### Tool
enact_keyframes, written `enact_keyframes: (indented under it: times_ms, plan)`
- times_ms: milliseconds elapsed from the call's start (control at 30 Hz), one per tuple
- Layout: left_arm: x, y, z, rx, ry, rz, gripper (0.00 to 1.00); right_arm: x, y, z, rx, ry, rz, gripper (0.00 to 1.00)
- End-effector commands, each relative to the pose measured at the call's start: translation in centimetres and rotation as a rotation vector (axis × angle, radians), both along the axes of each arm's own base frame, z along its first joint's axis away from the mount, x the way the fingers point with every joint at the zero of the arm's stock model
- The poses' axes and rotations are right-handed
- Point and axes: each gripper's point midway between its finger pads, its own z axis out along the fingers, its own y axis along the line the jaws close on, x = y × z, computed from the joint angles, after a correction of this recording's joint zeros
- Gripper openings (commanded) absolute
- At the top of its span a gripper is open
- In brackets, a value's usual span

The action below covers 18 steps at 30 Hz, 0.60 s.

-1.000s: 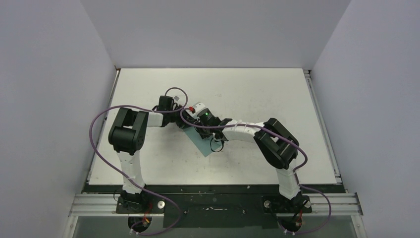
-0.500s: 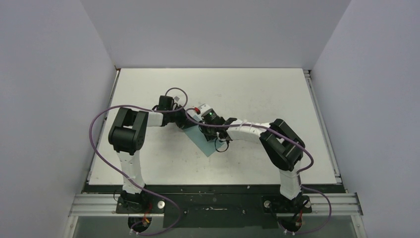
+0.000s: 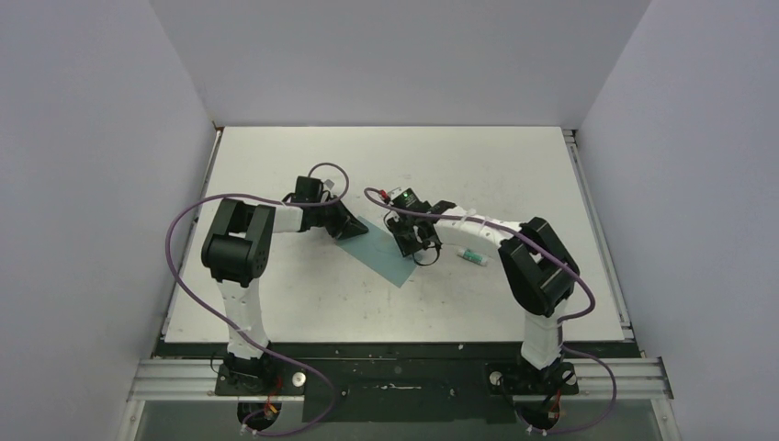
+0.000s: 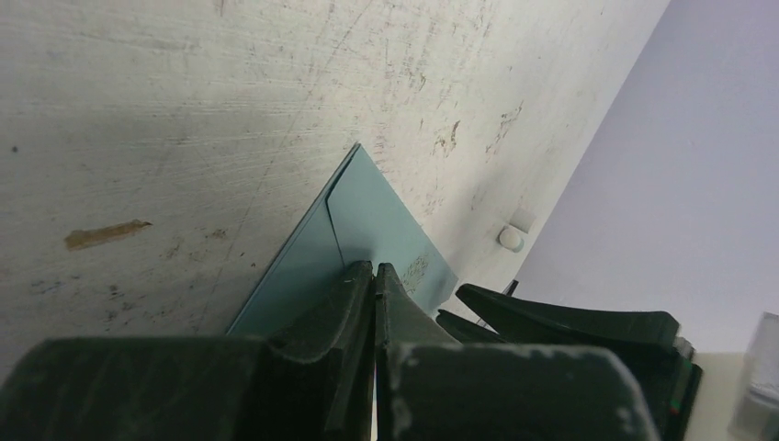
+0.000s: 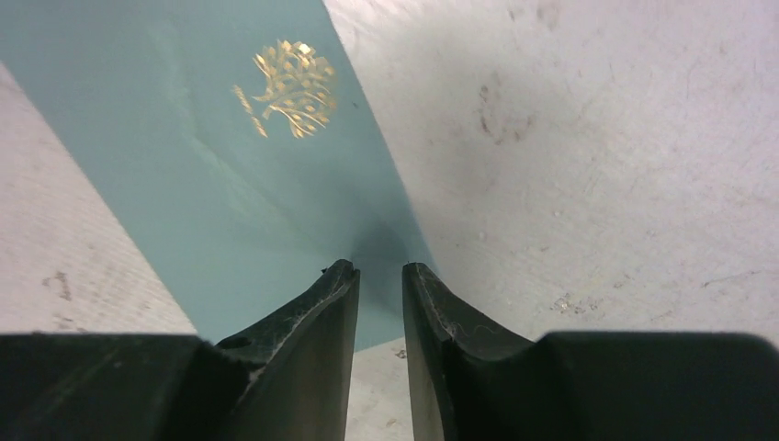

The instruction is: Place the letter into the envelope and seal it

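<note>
The teal envelope (image 3: 384, 254) lies flat on the table, its flap folded down along a seam in the left wrist view (image 4: 381, 216). A gold tree emblem marks it in the right wrist view (image 5: 211, 156). My left gripper (image 3: 355, 226) is shut, its tips (image 4: 374, 269) resting on the envelope's far left end. My right gripper (image 3: 411, 243) hovers over the envelope's right corner. Its jaws (image 5: 379, 272) stand a narrow gap apart with nothing between them. The letter is out of view.
A small white glue stick with a green label (image 3: 471, 255) lies on the table just right of the right gripper. White walls close in the table on three sides. The right gripper's dark fingers (image 4: 560, 320) show close by in the left wrist view.
The right arm has drawn back to the right, off the left gripper, uncovering the envelope and the glue stick. Its jaws have narrowed. The left arm has stayed put.
</note>
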Motion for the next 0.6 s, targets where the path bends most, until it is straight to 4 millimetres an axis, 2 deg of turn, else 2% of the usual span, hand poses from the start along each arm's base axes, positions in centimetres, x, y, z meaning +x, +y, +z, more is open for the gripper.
enact_keyframes:
  times_ms: [0, 133, 267, 367, 567]
  plan:
    - [-2.1, 3.0, -5.2, 0.176, 0.127, 0.029, 0.00, 2.0, 4.4, 2.5, 0.067, -0.059, 0.053, 0.27]
    - [-2.2, 3.0, -5.4, 0.177, 0.135, 0.020, 0.00, 3.3, 7.8, 1.6, 0.087, -0.095, 0.071, 0.24]
    - [-2.4, 2.9, -5.6, 0.170, 0.145, 0.017, 0.00, 3.8, 9.2, 0.1, 0.084, -0.096, 0.055, 0.15]
    - [-2.5, 2.9, -5.6, 0.169, 0.148, 0.016, 0.00, 3.6, 9.6, -0.5, 0.084, -0.083, 0.043, 0.11]
    - [-2.7, 3.1, -5.8, 0.168, 0.155, 0.018, 0.00, 1.8, 8.1, -2.3, 0.004, -0.065, 0.032, 0.05]
